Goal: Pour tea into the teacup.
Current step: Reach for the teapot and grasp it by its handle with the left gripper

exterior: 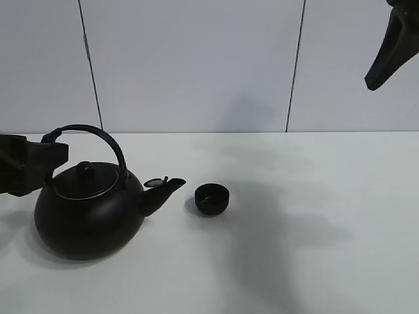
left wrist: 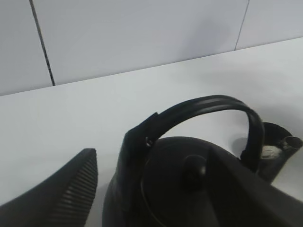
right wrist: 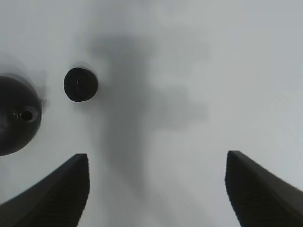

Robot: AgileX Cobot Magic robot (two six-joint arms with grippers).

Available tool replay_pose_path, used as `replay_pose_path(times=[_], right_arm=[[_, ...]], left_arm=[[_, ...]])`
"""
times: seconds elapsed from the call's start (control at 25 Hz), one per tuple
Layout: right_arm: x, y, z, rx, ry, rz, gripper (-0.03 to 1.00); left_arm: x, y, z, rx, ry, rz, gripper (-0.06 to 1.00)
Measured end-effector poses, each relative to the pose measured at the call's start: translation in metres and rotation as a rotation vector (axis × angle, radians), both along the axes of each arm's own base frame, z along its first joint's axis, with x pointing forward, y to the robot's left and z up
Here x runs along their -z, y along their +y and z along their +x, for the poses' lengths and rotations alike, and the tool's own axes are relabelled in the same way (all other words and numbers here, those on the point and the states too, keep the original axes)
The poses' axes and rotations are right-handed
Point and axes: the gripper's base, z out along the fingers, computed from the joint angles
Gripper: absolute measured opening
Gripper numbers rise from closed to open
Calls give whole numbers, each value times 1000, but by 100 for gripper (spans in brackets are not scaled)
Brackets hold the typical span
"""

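The small matte-black teacup stands upright on the white table, just right of the spout of the big black kettle. The kettle stands upright at the left with its arched handle up. My left gripper is at the handle's left end, open; in the left wrist view one ribbed finger stands apart from the kettle. My right gripper is open and empty, high above the table at the upper right. Its view looks down on the teacup and the kettle.
The white table runs to a white panelled wall behind. Arm shadows fall on the table right of the teacup. Nothing else stands on the table in these views.
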Motion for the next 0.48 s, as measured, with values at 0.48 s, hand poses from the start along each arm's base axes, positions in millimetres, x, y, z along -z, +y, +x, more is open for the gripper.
replay_pose_path(times=[0.48], right_arm=[[0, 0, 0, 0, 0, -1, 55]], left_arm=[[9, -2, 11, -5, 7, 34, 47]])
